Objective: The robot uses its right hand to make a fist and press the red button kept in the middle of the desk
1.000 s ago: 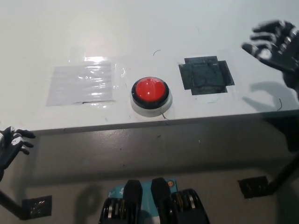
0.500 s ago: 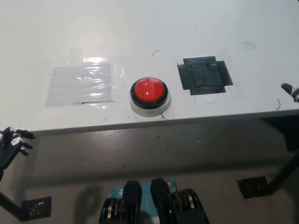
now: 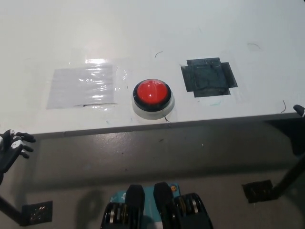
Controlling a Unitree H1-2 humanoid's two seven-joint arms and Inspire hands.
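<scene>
At the far left, below the front edge of the bench, I see the black left hand resting with its fingers loosely apart and holding nothing; it is in the same place as one second ago. On the bench, toward its left side, there is a clear taped sheet with some glare on it. Next comes the red button, which sits on its black ring and white base at the middle of the bench, close to the front edge, and nothing touches it. To the right of the button, a little apart, a dark taped square lies flat. At the extreme right edge of the picture, just at the front right of the bench, only a small black tip of the right hand shows, so I cannot tell if it is clenched or released. This is the main change: one second ago this hand was raised with spread fingers over the right back part of the bench, and now it has dropped almost out of view. I judge that the press is over, and the hand has withdrawn to rest.
</scene>
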